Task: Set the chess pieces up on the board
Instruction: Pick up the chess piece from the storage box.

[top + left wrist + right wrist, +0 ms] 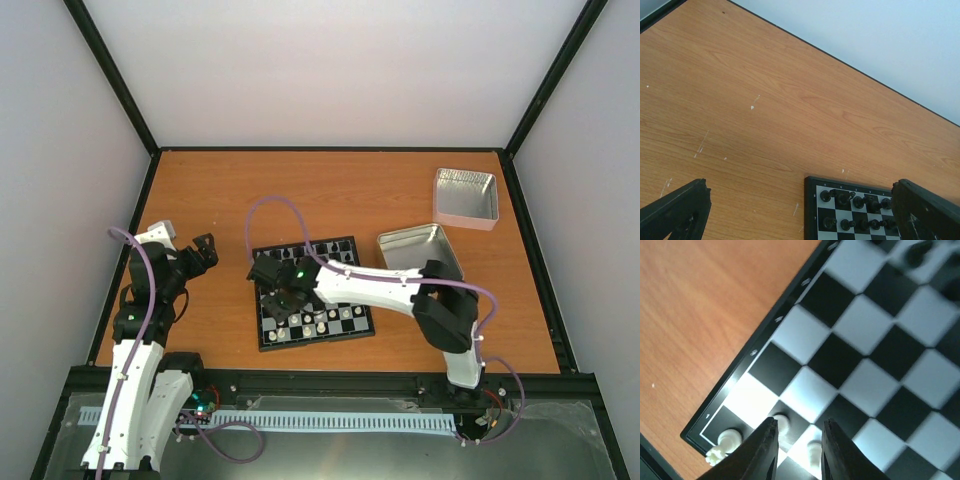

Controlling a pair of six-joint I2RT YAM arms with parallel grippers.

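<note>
The board [320,340] lies in the middle of the table. Black pieces [855,202] stand in its two far rows. Cream-white chess pieces [345,315] stand in its near rows. My right gripper [283,300] hangs over the board's near left corner. In the right wrist view it [799,422] is open a little and empty. Three cream pieces stand below it: one by the left finger [782,426], one between the fingers [812,454], one on the corner square [727,440]. My left gripper [205,247] is wide open and empty over bare table left of the board [810,210].
Two silver metal tins stand to the right of the board, one near it [420,250] and one at the back right [466,197]. The right arm stretches across the board's right half. Black rails edge the table.
</note>
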